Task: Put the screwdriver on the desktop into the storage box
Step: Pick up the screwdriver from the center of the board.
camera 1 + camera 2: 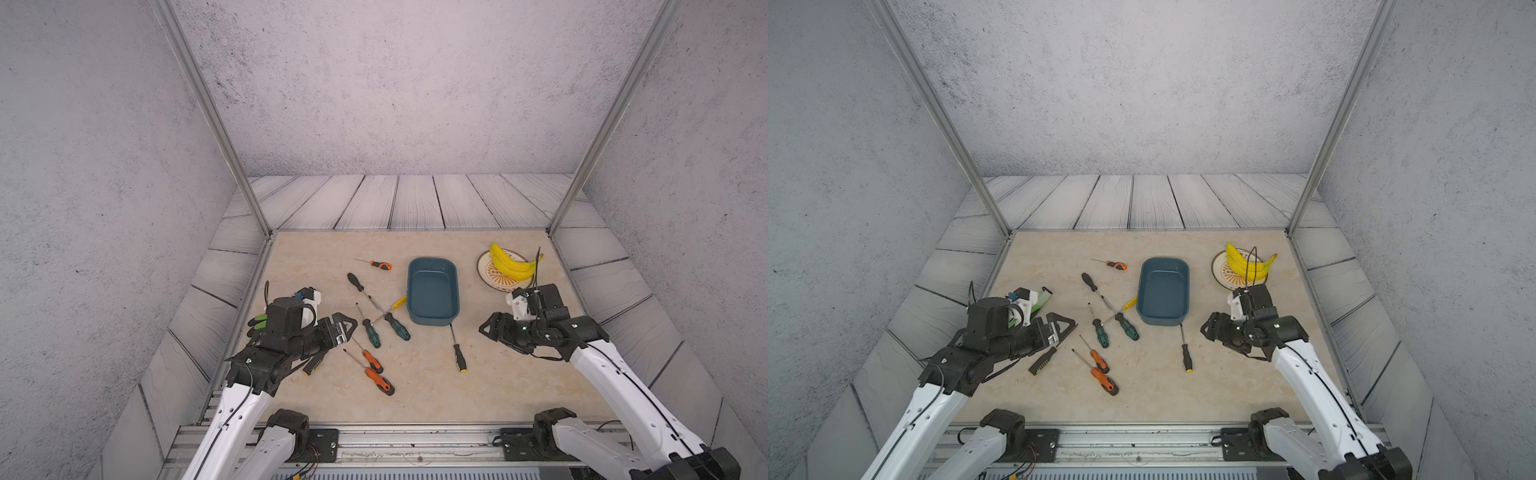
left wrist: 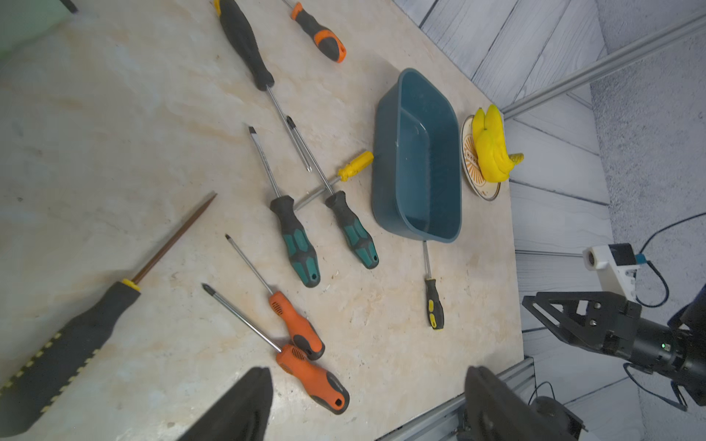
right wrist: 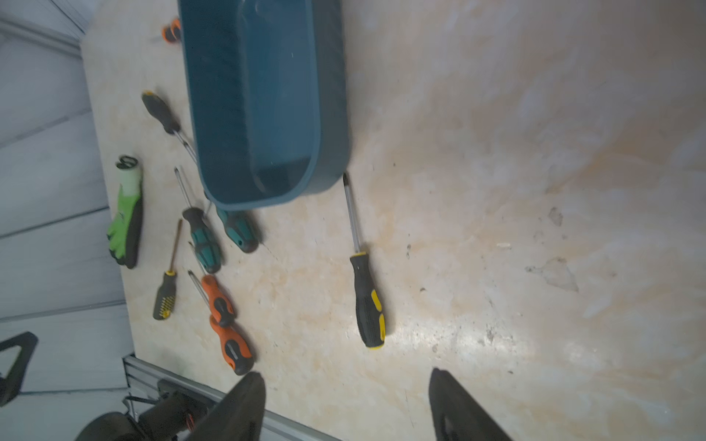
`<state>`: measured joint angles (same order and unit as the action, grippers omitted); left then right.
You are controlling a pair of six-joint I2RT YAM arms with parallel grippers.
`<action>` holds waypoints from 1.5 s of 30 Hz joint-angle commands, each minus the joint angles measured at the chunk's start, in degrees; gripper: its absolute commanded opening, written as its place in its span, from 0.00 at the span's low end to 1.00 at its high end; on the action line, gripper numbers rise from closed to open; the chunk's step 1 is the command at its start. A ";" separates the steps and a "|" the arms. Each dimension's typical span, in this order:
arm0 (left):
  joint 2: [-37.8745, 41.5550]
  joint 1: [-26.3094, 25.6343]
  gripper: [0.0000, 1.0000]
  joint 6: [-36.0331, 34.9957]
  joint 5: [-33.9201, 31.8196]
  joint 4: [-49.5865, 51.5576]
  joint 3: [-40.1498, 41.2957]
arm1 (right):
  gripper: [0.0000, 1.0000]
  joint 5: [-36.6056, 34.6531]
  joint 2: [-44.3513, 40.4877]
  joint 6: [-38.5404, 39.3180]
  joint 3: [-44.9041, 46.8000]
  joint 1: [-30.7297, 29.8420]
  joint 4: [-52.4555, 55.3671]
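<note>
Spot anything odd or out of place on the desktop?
The yellow-handled screwdriver lies crossed with a teal-handled screwdriver beside the storage box. A green glove and bananas on a plate share the desktop with tools. Nothing spilled or broken.

Teal storage box (image 3: pixel 332 114) resting on the beige desktop (image 3: pixel 515 172). Black-and-yellow screwdriver (image 3: pixel 367 301) flat beside it, tip at the box's rounded corner, possibly touching. Past the box, orange-handled screwdrivers (image 3: pixel 229 343), teal-handled screwdrivers (image 3: pixel 204 240), green glove (image 3: pixel 128 214). Right gripper (image 3: pixel 345 378) with jaws spread wide.

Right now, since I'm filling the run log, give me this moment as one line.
storage box: empty | screwdrivers: all on desktop | left gripper: open, empty | right gripper: open, empty
</note>
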<state>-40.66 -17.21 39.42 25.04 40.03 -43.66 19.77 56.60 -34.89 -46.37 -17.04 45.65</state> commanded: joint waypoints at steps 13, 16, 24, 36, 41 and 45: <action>1.35 -10.84 0.85 6.65 -3.76 -3.12 8.91 | 0.70 -14.55 13.39 -2.40 -0.12 -13.66 -1.29; 1.02 -11.98 0.84 6.82 -4.74 -2.81 8.75 | 0.68 -15.22 15.69 -2.72 -0.48 -15.06 -2.47; 1.47 -13.94 0.84 8.81 -6.01 -3.73 10.35 | 0.60 -16.09 23.53 -2.33 -3.34 -18.50 -4.43; 0.58 -14.94 0.84 10.81 -6.29 -5.49 11.77 | 0.43 -18.17 31.36 -2.50 -4.85 -22.25 -6.52; 0.13 -15.22 0.84 10.83 -6.58 -5.54 11.78 | 0.37 -19.05 33.30 -3.07 -4.80 -22.74 -6.93; -0.20 -15.44 0.84 10.94 -6.67 -5.75 11.94 | 0.34 -19.47 33.88 -3.64 -4.53 -22.88 -7.48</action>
<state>-40.73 -32.08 50.11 19.03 34.76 -32.40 2.13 89.86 -37.74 -50.33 -39.59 38.50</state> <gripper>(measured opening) 0.839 0.344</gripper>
